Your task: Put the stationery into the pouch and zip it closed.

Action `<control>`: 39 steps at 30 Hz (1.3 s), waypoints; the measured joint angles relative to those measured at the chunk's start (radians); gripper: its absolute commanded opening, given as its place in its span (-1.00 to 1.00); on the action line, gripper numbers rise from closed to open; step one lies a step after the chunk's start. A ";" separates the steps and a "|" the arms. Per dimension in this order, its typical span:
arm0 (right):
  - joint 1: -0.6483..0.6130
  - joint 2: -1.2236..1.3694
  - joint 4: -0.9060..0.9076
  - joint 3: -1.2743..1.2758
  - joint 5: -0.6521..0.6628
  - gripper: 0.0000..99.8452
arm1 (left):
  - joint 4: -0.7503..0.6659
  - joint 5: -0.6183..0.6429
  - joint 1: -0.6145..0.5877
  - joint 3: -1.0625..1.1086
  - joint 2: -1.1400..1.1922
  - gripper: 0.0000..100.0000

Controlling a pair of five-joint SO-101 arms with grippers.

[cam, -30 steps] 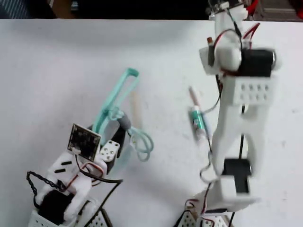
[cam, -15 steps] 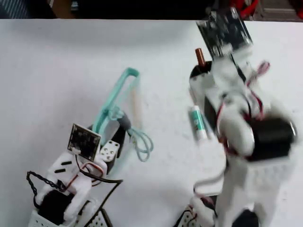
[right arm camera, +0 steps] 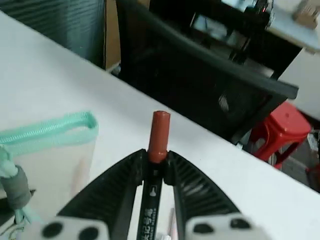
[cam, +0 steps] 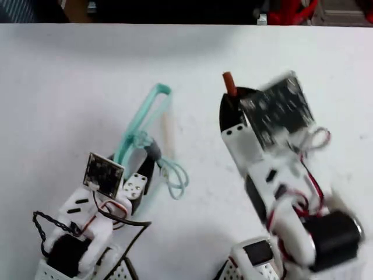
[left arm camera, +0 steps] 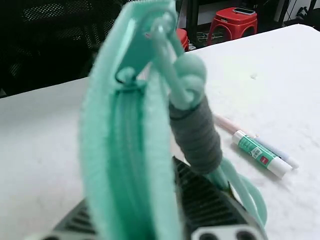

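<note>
right gripper (right arm camera: 156,159) clamped tight on the marker (right arm camera: 160,130), cap leading; left gripper (cam: 143,174) pinches the pouch (cam: 141,116) edge. best to line the cap up with the pouch mouth first.

White table (cam: 70,87) runs edge to edge in my high view, dark room past its top border. Left of centre on it I see the pouch (cam: 141,119), teal-edged and up on edge, its cord loop (cam: 176,175) trailing on the surface just right. Left wrist view, right of frame: glue stick (left arm camera: 260,154) lying flat, a pale stick (left arm camera: 225,123) touching alongside.
</note>
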 measured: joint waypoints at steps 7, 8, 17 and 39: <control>-0.100 -0.078 -0.178 0.009 -0.110 -0.97 | 0.002 -0.011 0.000 0.000 0.000 -0.66; -0.126 -0.068 -0.206 0.009 -0.132 -0.97 | 0.005 -0.015 0.002 0.000 0.000 -0.67; -0.316 0.127 -0.500 0.011 -0.181 -0.97 | 0.023 -0.023 0.037 0.000 0.000 -0.68; -0.215 0.201 -0.973 0.454 -0.278 -0.97 | 0.023 -0.023 0.037 0.000 0.000 -0.68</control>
